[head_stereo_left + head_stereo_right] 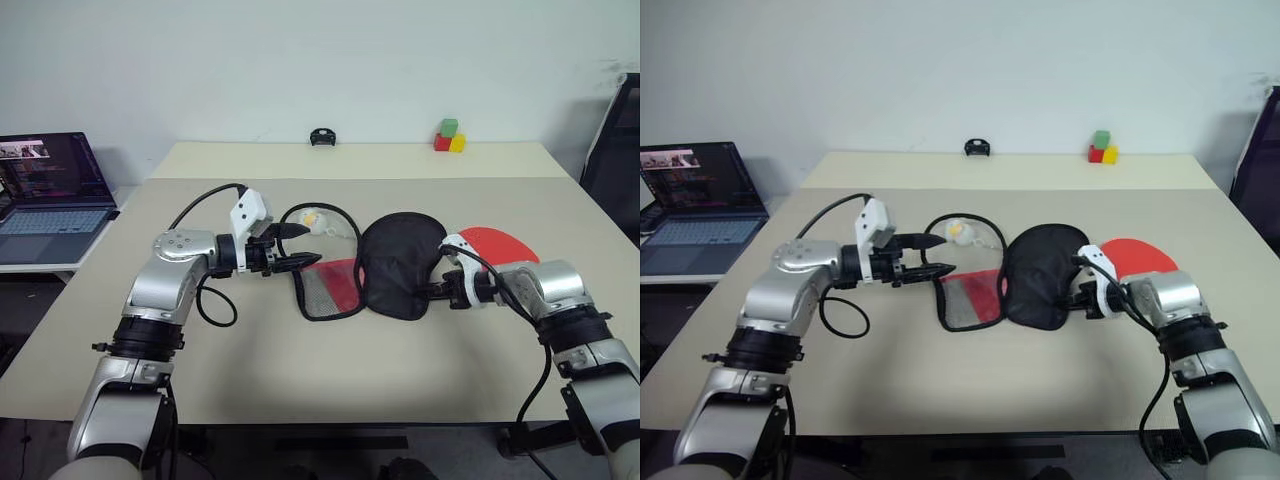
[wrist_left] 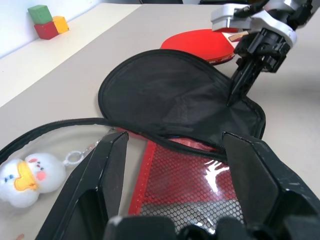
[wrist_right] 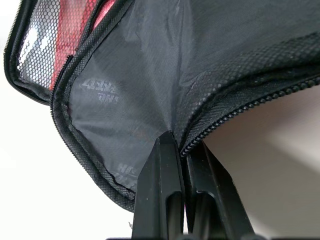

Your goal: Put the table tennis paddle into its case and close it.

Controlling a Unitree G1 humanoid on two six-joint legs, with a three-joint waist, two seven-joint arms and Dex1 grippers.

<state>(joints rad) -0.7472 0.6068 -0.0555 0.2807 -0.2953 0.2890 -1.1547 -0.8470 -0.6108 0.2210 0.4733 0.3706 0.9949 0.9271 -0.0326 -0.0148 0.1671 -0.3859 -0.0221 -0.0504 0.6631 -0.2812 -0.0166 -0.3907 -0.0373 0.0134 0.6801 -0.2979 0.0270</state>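
Right gripper [image 2: 235, 97] fingers pinched on case [image 1: 400, 262] black flap; left gripper [image 1: 300, 246] fingers spread, empty. Paddle [image 1: 498, 243] seen uncased near table [image 1: 300, 400] right edge; insertion, zipping judged left.

A soft black-and-red zip case [image 1: 385, 270] lies open on the beige table [image 1: 300, 360], its black flap spread to the right of the red mesh side; the right gripper [image 1: 436, 290], fingers together, pinches the flap's right edge; a round red-faced paddle [image 1: 495, 243] lies just behind it; the left gripper [image 1: 300, 247] hovers with fingers parted at the case's left end, beside a small white plush toy [image 1: 313, 217]; an open laptop [image 1: 45, 195] sits far left.
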